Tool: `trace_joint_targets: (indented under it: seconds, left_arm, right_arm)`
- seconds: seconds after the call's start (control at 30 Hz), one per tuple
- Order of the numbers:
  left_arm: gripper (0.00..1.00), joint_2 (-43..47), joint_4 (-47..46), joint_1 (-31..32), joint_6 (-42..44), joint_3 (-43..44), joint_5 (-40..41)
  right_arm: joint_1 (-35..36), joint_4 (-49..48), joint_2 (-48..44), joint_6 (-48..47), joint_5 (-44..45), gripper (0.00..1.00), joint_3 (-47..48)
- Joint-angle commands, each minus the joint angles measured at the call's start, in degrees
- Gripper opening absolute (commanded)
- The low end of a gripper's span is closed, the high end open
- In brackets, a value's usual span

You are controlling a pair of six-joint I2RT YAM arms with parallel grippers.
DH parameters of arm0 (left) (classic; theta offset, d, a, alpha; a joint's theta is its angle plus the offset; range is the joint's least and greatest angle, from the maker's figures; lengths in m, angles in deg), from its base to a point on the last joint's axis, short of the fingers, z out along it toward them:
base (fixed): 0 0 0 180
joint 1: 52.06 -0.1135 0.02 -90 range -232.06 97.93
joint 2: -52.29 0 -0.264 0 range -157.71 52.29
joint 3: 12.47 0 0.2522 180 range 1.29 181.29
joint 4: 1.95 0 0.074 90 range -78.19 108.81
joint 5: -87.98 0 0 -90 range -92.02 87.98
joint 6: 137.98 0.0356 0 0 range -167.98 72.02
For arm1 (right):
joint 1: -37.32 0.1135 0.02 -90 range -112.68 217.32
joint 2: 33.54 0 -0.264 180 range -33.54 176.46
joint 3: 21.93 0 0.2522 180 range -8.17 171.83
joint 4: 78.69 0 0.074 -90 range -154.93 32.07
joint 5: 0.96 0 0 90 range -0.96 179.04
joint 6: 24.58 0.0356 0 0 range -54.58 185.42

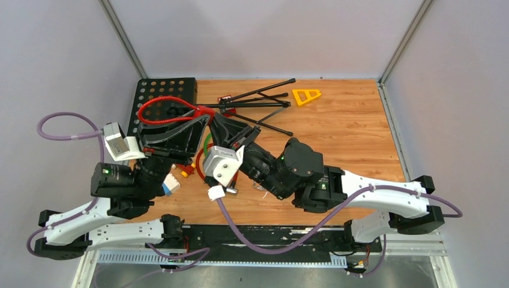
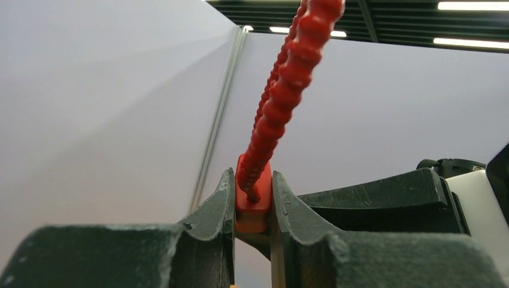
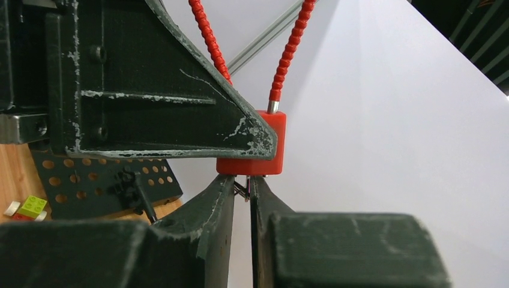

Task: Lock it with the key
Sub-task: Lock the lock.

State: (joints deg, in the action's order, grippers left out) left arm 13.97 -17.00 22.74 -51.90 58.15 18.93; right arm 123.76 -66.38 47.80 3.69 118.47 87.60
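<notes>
My left gripper was clamped on the lock, a finger flat against each side of the red body. It held the lock in the air above the table, with the cable looping up from its top. My right gripper sat just below, jaws nearly together and pinching the key, a thin sliver of metal right at the lock's underside. I could not tell whether the blade was fully seated in the keyhole.

The lock looked small, light and hard, its smooth plastic liable to twist between flat pads. Gripping its broad sides, close to the keyhole end, seemed right for resisting the turn. The cable was beaded and bendy and would give no support, so I judged it no place to hold. The key looked thin, stiff and slick, best taken flat across its head, since a pinch on its edge would likely slip under torque.
</notes>
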Motion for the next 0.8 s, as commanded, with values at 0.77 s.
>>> trace_joint_targets:
  seconds: [0.77]
  left_arm:
    - [0.0, -1.4, 22.5, 0.7, 12.9, 9.0, -27.4]
  right_arm:
    - [-5.5, 35.1, -4.2, 29.6, -32.0, 0.0, 15.4]
